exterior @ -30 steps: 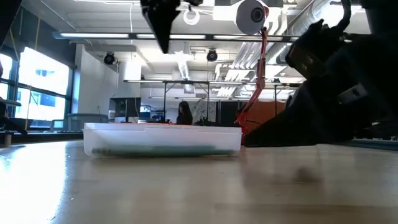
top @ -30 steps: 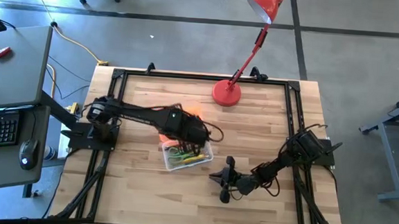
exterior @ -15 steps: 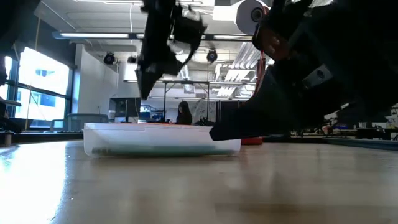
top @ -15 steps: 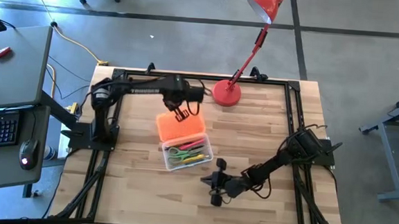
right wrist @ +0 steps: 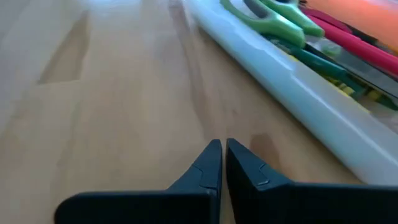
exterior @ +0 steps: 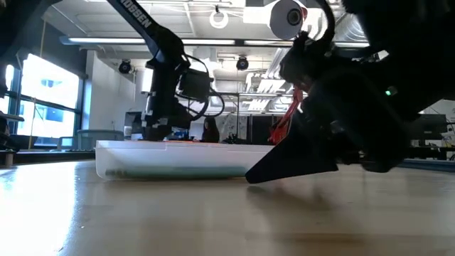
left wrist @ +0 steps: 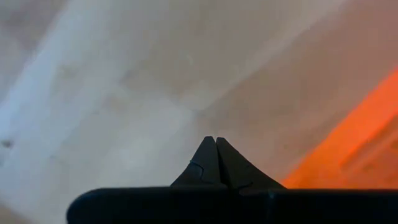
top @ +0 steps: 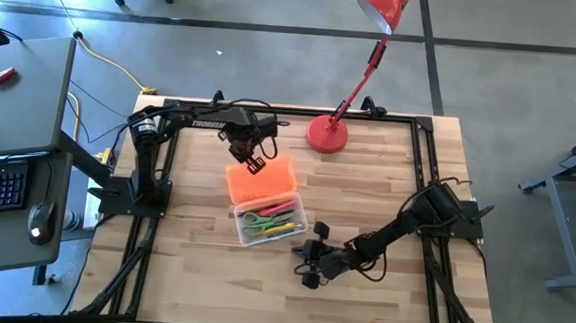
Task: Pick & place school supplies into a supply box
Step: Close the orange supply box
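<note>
orange marks the open lid [top: 262, 179] of the supply box [top: 268, 224], over whose far left corner the left end effector [top: 251, 157] is held, fingers clenched. green scissors [top: 254, 220] and pens [top: 279, 224] are seen lying in its clear base. just right, low over the wooden counter [top: 387, 188], the right end effector [top: 306, 255] is clenched, empty.

- Supply box [right wrist: 323, 118] is cut off by the right wrist view's edge.
- Orange lid [left wrist: 354, 146] is blurred and partly cropped in the left wrist view.
- Individual pens [top: 272, 223] can be told apart from above.
</note>
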